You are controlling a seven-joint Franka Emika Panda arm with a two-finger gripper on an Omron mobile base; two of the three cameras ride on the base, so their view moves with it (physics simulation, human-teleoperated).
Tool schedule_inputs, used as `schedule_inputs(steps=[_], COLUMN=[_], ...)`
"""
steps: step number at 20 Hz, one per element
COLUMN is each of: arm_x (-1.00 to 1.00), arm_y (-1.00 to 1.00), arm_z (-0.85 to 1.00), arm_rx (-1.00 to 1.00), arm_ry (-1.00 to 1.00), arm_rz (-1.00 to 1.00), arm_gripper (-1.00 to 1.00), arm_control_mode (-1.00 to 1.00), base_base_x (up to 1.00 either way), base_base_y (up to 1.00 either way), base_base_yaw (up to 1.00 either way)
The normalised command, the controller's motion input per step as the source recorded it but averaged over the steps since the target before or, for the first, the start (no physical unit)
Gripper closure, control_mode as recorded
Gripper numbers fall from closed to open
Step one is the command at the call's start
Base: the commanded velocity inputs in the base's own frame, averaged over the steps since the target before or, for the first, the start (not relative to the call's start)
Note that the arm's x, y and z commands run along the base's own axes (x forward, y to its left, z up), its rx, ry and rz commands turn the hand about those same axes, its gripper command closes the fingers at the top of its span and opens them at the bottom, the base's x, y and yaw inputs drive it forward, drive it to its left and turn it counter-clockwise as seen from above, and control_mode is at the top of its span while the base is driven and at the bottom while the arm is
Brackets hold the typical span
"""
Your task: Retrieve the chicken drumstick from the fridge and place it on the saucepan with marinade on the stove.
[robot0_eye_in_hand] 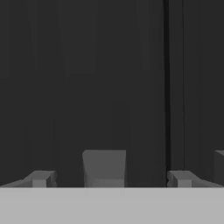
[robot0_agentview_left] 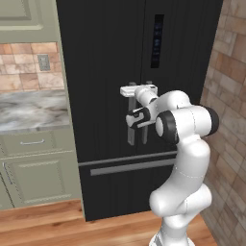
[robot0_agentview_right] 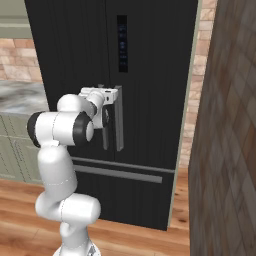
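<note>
The black fridge (robot0_agentview_left: pixel 105 72) (robot0_agentview_right: pixel 150 100) stands with both doors shut, so the chicken drumstick is hidden. Two grey vertical handles (robot0_agentview_left: pixel 130 126) (robot0_agentview_right: pixel 119 125) flank the seam between the doors. My gripper (robot0_agentview_left: pixel 131 90) (robot0_agentview_right: pixel 113 93) is at the top of these handles, open. In the hand view the gripper (robot0_eye_in_hand: pixel 111 178) straddles the top end of the left door's handle (robot0_eye_in_hand: pixel 104 166), one fingertip (robot0_eye_in_hand: pixel 41 178) on each side and not touching it. The other handle (robot0_eye_in_hand: pixel 219 168) shows at the right edge. The saucepan and the stove are out of view.
A marble counter (robot0_agentview_left: pixel 29 108) over pale green drawers and cabinets (robot0_agentview_left: pixel 36 168) adjoins the fridge on the left. A brick wall (robot0_agentview_left: pixel 228 105) (robot0_agentview_right: pixel 225 150) stands close on the right. The fridge's lower drawer has a long grey bar handle (robot0_agentview_left: pixel 129 166). The floor is wooden.
</note>
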Motion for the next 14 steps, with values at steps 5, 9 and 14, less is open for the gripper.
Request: schedule_inputs(steps=[5, 9, 14], arm_x=[0.0, 0.0, 0.0], arm_y=[0.0, 0.0, 0.0], arm_z=[0.0, 0.0, 0.0], arm_rx=[0.0, 0.0, 0.0], arm_ry=[0.0, 0.0, 0.0], arm_rz=[0.0, 0.0, 0.0], arm_gripper=[1.0, 1.0, 1.0], arm_control_mode=[-1.0, -1.0, -1.0], base_base_x=[0.0, 0.0, 0.0], base_base_y=[0.0, 0.0, 0.0], base_base_yaw=[0.0, 0.0, 0.0])
